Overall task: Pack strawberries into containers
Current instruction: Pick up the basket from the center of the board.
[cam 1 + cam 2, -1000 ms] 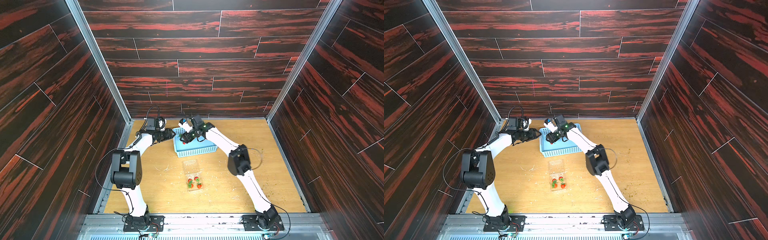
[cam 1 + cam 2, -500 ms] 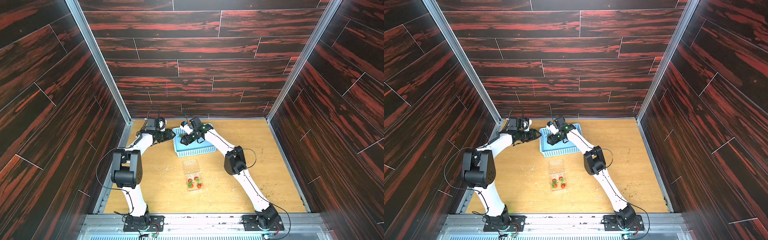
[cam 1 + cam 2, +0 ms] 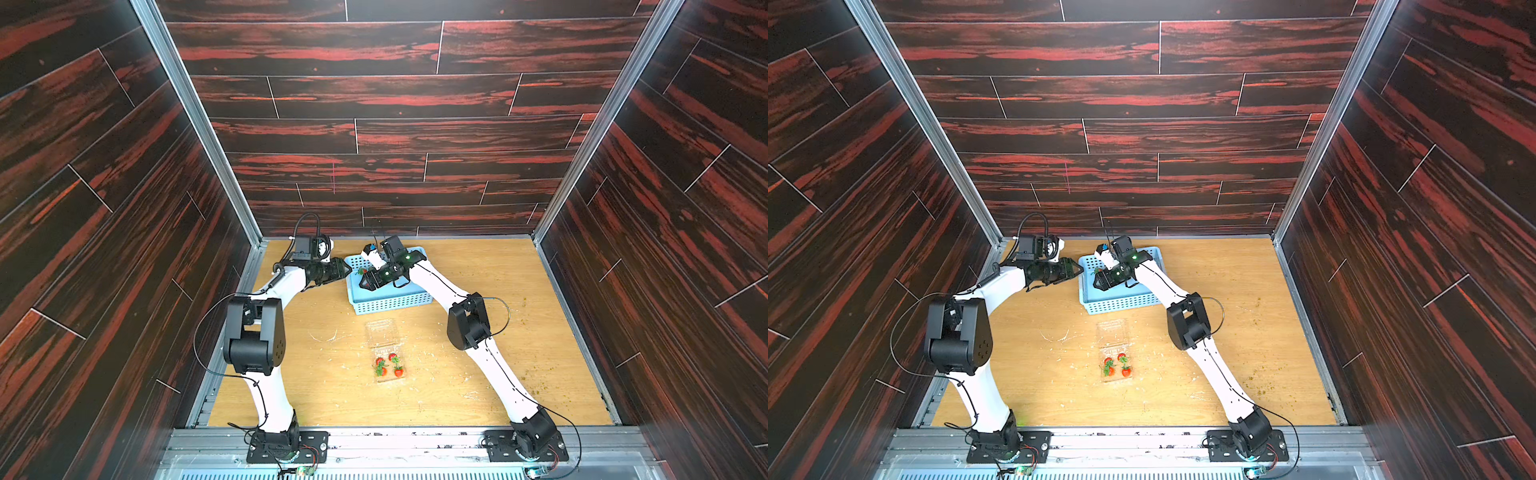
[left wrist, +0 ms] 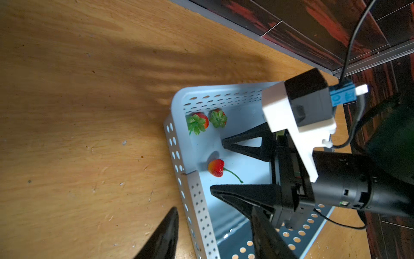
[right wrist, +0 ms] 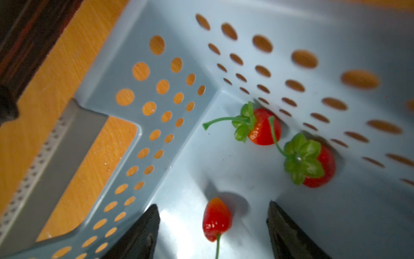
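Three strawberries lie in the light blue basket (image 4: 179, 154): two with caps, one (image 5: 264, 127) and another (image 5: 310, 163), in a corner, and one lone berry (image 5: 216, 219) with its stem. My right gripper (image 5: 212, 206) is open low inside the basket, one finger on each side of that lone berry (image 4: 216, 168), not touching it. My left gripper (image 4: 214, 208) is open and straddles the basket's side wall. The clear container (image 3: 388, 365) lies open on the table nearer the front, holding several strawberries; it shows in both top views (image 3: 1117, 365).
The basket (image 3: 390, 305) stands near the back wall, with both wrists crowded over its left end. The container's clear lid (image 3: 380, 330) lies flat between the basket and the berries. Dark panel walls close in three sides. Small crumbs (image 3: 536, 384) litter the wooden table.
My right gripper has shifted a little inside the basket and now sits around the lone berry. The left gripper has hardly moved at the basket wall.
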Controlling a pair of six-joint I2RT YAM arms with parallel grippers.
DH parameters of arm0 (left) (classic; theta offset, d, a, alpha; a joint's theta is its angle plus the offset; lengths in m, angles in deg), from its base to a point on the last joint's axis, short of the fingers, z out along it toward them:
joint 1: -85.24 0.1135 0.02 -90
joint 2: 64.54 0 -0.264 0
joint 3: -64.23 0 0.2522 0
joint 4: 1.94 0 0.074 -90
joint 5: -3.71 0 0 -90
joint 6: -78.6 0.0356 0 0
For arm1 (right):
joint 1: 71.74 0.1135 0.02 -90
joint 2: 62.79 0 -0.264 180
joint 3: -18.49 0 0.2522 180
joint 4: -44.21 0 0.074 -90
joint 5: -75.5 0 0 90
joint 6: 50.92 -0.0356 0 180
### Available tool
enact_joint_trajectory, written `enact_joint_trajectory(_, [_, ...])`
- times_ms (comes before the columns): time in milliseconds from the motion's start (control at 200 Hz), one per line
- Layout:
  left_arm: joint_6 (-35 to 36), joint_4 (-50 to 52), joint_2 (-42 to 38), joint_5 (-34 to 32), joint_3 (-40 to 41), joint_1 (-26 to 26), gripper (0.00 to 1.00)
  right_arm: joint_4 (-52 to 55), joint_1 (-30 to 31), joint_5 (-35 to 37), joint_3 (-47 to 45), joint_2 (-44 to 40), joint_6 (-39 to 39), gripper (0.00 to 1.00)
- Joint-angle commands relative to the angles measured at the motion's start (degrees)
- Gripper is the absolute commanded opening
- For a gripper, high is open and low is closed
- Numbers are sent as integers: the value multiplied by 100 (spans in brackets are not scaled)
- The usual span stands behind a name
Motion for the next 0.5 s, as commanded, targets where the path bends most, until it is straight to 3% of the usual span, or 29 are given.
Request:
enact_joint_trajectory(0, [48,-18,120,112,-131,37,51,213,55,-205,71,315,-171,68])
enact_joint_trajectory(246, [-11,-89,316,55,-131,37,45,650,282,1070,88,403,340,65])
enact_joint_trajectory(496, [-227,-246,617,125,-254,20,34,866,363,1872,93,353,537,54])
